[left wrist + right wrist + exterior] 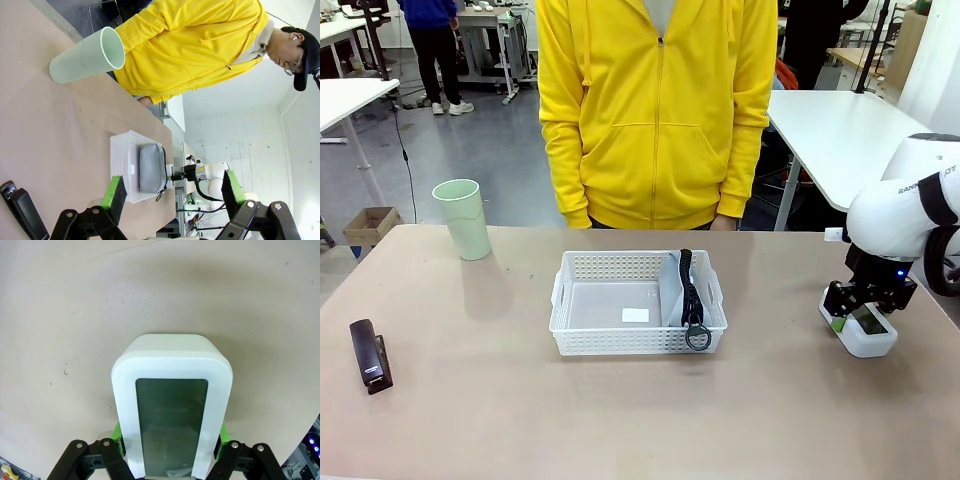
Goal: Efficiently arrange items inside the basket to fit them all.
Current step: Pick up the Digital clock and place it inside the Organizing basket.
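Right end effector [170, 439] gripped the white screened device [171, 367].
Left end effector [170, 192] gaped; pencil pouch [673, 290] stood inside basket [620, 264].

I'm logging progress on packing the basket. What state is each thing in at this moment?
basket: on the table, only the pouch inside.
pouch: standing on edge against the basket's right wall.
cup: upright on the table, outside the basket.
stapler: closed, lying on the table.
device: on the table, screen dark.
right tool: shut on the device.
left tool: open, empty.
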`<state>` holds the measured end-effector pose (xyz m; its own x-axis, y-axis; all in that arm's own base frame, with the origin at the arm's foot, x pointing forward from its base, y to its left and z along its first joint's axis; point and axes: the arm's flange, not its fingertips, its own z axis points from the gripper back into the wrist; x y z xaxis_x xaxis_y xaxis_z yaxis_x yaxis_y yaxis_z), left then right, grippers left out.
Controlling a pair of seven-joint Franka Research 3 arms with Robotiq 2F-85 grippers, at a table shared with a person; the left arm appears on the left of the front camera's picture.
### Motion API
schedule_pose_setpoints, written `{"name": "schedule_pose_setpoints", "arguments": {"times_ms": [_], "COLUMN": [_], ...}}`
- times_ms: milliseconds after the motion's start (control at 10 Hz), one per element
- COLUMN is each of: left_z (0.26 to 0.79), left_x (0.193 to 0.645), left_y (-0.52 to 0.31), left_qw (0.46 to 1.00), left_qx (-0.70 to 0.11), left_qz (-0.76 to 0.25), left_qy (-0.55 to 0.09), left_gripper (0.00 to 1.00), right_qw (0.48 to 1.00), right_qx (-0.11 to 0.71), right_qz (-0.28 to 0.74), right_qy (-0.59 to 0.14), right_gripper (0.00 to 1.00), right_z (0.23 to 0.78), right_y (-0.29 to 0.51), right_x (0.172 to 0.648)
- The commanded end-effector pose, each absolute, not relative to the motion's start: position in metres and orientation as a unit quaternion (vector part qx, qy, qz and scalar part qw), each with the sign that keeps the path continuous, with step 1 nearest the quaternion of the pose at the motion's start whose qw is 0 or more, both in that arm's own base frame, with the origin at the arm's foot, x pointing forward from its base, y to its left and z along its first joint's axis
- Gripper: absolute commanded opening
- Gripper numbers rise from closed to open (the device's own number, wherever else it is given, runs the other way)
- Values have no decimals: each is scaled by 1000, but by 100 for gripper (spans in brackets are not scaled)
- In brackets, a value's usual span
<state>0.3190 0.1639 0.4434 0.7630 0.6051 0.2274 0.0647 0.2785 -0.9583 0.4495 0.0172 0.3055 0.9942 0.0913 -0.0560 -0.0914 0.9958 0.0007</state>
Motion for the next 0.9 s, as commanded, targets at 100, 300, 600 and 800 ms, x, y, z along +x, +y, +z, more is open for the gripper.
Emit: {"name": "schedule_pose_setpoints", "arguments": {"times_ms": [100,300,600,800], "left_z": [443,443,443,443], "left_x": [316,316,316,316], "left_y": [164,164,164,164], "left_qw": [745,745,745,745], "left_qx": [-574,-574,-574,-574], "left_qz": [172,172,172,172], "left_qy": [-295,-295,-295,-295], "left_gripper": [100,100,100,100], "right_qw": [999,999,999,998], "right_qx": [-17,-15,10,13], "right_qz": [34,34,30,26], "right_qy": [18,3,-21,-54], "right_gripper": [0,18,0,0], "right_z": [308,328,404,454], "right_y": [17,15,14,10], "right_x": [454,452,432,411]}}
